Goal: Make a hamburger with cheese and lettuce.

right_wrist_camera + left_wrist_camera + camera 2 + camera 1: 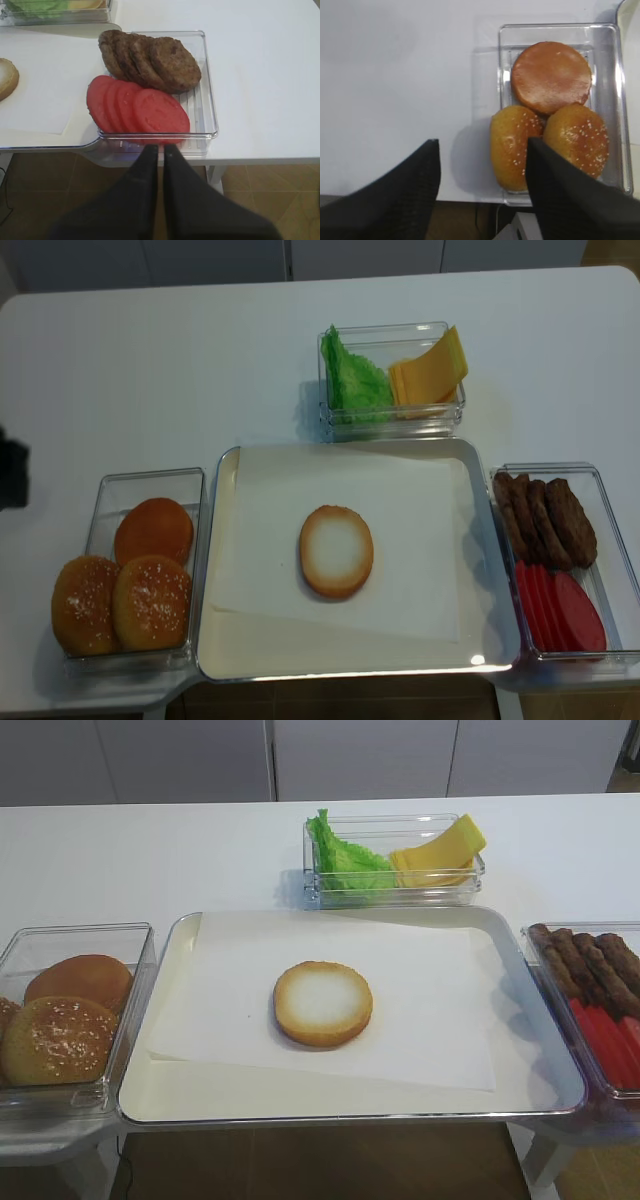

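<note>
A white tabletop (150, 850) holds a metal tray (545, 1050) lined with white paper (420, 1010). At the paper's centre lies the hamburger (323, 1003), so far a single bun half resting cut side up, pale in the middle with a golden-brown rim.

Behind the tray stands a clear box (395, 895). The lettuce (345, 860), ruffled green leaves, fills its left side; the cheese (440, 855), a fanned stack of yellow slices, leans in its right side, touching the lettuce.

To the left, a clear bin (105, 540) holds three buns (150, 600). To the right, another bin (205, 100) holds brown patties (150, 60) and red tomato slices (137, 107).

The left hand (482, 175) hovers above the bun bin with its fingers spread apart, holding nothing. The right hand (161, 152) hangs at the near edge of the patty bin, fingers pressed together and empty.

The cheese looks thin, floppy and smooth, so the slices may cling together; pinching the raised upper corner of the top slice seems best. The lettuce looks light and crushable; a gentle pinch on a leaf's ruffled edge should do.
</note>
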